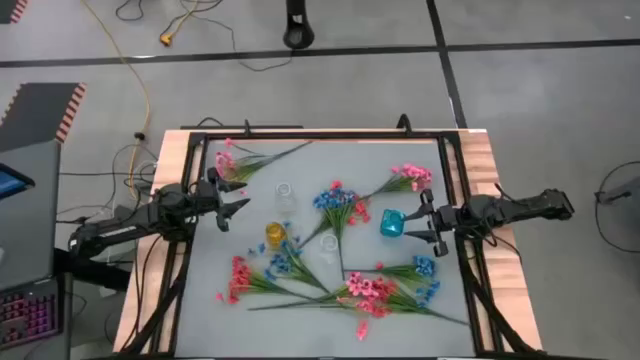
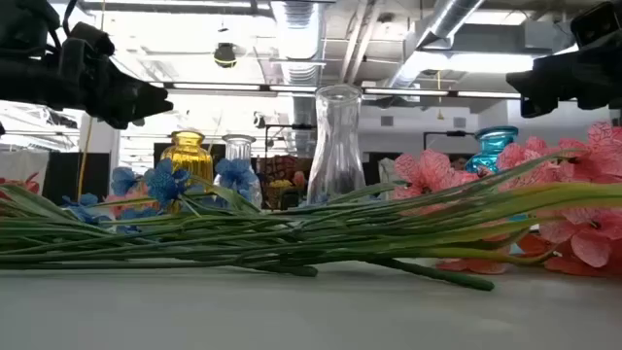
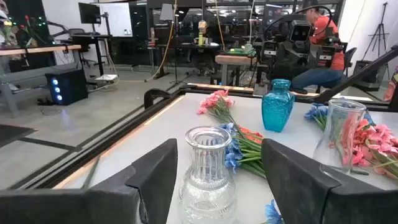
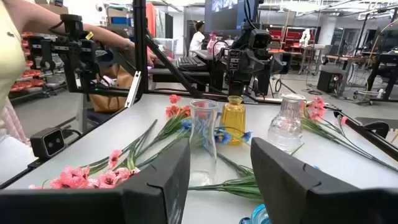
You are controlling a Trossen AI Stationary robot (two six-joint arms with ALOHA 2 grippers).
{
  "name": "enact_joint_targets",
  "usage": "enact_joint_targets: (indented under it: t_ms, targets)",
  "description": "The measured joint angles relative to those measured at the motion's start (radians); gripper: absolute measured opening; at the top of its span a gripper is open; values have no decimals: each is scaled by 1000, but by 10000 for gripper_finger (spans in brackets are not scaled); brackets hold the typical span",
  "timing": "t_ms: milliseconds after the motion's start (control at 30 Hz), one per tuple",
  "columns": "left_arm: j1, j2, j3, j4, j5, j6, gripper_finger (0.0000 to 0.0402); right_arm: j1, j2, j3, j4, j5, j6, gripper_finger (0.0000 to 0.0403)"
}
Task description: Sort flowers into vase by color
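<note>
Four vases stand on your table (image 1: 200,300), mid-surface. A cut-glass clear vase (image 1: 285,197) is nearest your left gripper (image 1: 238,196). A yellow vase (image 1: 276,235) stands just beyond it toward the near edge. A tall plain clear vase (image 1: 328,247) stands beside the yellow one. A teal vase (image 1: 391,223) sits right in front of your right gripper (image 1: 412,225).

Flowers, all lying flat on the table, none in a vase:
- a pink spray (image 1: 228,162) at the far left corner, close to your left gripper;
- a pink spray (image 1: 412,177) at the far right, just beyond the teal vase;
- a blue spray (image 1: 335,200) with a coral-red blossom (image 1: 361,214) beside it, in the middle, between the cut-glass and teal vases;
- a coral-red spray (image 1: 238,279) and a blue spray (image 1: 283,261) at the near left, stems crossing;
- a pink cluster (image 1: 366,290) and a blue spray (image 1: 425,268) at the near right, their long green stems overlapping.

Left gripper: you have it hovering above the left side of the table, its fingers (image 3: 152,177) spread and empty, the cut-glass vase showing between them in the left wrist view.

Right gripper: you have it hovering above the right side, its fingers (image 4: 168,177) spread and holding nothing, facing across the table toward the vases.

A person in an orange top (image 3: 320,37) sits in the room beyond the table.
</note>
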Motion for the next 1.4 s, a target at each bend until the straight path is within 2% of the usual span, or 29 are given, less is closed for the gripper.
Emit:
enact_joint_targets:
  t_ms: [1233,1400]
  targets:
    - [0,7,-3,8,0,0,221,0,0,0,0,0,-1,195]
    - [0,7,-3,8,0,0,221,0,0,0,0,0,-109,195]
